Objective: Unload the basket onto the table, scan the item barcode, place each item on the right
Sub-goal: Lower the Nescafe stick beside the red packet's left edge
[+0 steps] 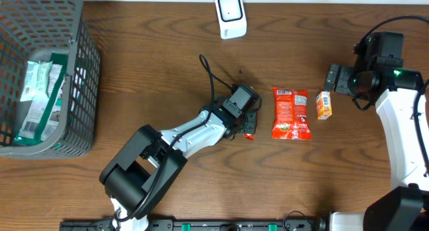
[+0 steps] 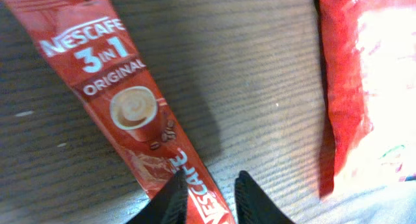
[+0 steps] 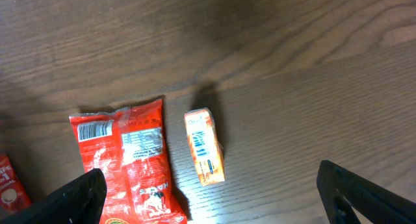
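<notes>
A red Nescafe 3in1 coffee sachet (image 2: 133,113) lies flat and printed side up near the middle of the dark brown wooden desk (image 1: 134,70). It sits just left of a red foil snack bag (image 1: 290,112) and is apart from it. The left hand (image 2: 211,197) is down over the sachet's lower end. Its two black fingers (image 2: 175,199) stand a narrow gap apart with that end between them. One finger overlaps the sachet's edge, and a sliver of desk shows beside the other. I cannot tell whether they actually pinch it.

The snack bag lies with its back label and barcode facing up. A small orange carton (image 1: 324,105) lies on its side just to the bag's right, not touching it. The right hand (image 1: 333,78) hangs above the desk beside the carton. Its jaws are spread as wide as they go and nothing is between them.

A white boxy barcode scanner (image 1: 230,15) stands at the far edge of the desk, well apart from the sachet. At the far left is a grey plastic mesh basket (image 1: 87,90) holding green-and-white packets (image 1: 40,97).
</notes>
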Robot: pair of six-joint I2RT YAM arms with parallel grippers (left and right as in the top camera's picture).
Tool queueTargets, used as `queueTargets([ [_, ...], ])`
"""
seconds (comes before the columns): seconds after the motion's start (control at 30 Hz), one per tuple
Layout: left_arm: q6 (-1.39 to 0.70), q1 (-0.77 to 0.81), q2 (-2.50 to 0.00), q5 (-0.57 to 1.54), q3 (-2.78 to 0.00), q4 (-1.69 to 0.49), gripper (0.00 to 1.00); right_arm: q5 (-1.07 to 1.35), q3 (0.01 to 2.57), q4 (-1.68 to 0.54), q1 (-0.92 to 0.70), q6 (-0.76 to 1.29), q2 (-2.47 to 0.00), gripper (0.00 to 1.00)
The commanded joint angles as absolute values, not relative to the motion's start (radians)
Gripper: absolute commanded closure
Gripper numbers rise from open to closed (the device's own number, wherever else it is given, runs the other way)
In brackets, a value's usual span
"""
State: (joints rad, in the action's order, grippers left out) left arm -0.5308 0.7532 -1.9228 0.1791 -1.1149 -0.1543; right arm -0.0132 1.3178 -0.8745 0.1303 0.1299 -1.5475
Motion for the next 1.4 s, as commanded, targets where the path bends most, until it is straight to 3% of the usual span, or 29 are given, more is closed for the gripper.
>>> queueTargets([
  [0.0,-0.410,0.737,-1.849,0.193,-1.128,-0.161,0.69,-0.009,1.330,-0.876,0.137,0.145,-1.544,0.01],
  [0.27,-0.429,0.725,-1.787,-0.044,-1.122,-0.255,0.69,-0.009,1.330,-0.876,0.137,0.145,-1.544,0.01],
  [0.57,-0.551,0.725,-1.903,-0.046,-1.095,-0.275,0.71,-0.009,1.330,-0.876,0.137,0.145,-1.544,0.01],
  [0.77,-0.564,0.725,-1.948,-0.041,-1.095,-0.261,0.92,-0.009,1.330,-0.876,0.137,0.145,-1.544,0.01],
  [1.03,-0.683,0.726,-1.948,-0.033,-1.095,-0.260,0.93,-0.009,1.330,-0.876,0.137,0.145,-1.544,0.01],
  [1.37,-0.686,0.778,-1.948,0.038,-1.095,-0.208,0.91,-0.009,1.330,-0.876,0.137,0.144,-1.544,0.01],
])
